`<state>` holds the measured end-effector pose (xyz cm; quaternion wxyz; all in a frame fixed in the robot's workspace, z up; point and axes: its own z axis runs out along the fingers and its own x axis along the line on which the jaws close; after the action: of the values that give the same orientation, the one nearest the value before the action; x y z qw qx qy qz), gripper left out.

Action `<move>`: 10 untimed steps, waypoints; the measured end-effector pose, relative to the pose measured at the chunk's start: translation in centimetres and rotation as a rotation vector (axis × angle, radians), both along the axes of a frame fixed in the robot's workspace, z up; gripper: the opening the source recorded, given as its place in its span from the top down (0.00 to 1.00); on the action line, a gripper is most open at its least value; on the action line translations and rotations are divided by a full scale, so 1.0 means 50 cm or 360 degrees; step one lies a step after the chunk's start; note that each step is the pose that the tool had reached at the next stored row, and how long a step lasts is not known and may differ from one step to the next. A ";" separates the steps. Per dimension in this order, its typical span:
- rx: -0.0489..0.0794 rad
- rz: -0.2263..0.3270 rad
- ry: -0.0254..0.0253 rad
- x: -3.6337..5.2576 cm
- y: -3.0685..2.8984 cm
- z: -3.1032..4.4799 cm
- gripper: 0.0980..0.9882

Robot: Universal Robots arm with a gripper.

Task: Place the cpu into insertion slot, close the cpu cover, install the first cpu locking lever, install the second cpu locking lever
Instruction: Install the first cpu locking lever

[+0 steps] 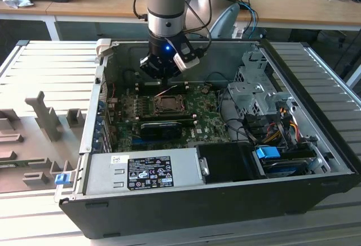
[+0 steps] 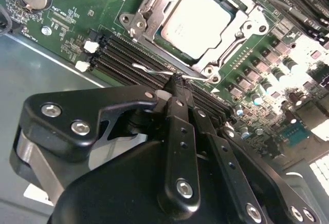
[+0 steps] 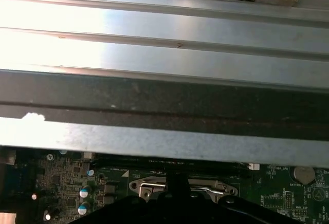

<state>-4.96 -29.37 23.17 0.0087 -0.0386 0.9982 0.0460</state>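
The cpu (image 2: 198, 21) sits in the insertion slot (image 2: 154, 3) under the closed cpu cover (image 2: 229, 41), partly cut off, while the gripper (image 2: 177, 82), fingers pinched together, meets a thin wire lever (image 2: 149, 71), grip unclear.

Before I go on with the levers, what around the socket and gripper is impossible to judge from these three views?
- Gripper tips: in the second wrist view they meet a thin wire lever, but a real grip is unclear.
- Insertion slot: in the first wrist view, cut by the gripper body.
- Cpu under the cpu cover: lever latching is too small in the exterior view.
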 end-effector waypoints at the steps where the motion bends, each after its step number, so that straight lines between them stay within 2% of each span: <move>1: 0.0000 0.0000 0.00001 0.001 0.000 0.000 0.99; 5: 0.0000 0.0000 -0.00001 0.003 0.000 -0.001 0.99; 10: 0.0001 0.0000 -0.00001 0.013 0.000 -0.002 0.99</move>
<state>-4.31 -29.37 23.08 0.0087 -0.0386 0.9981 0.0462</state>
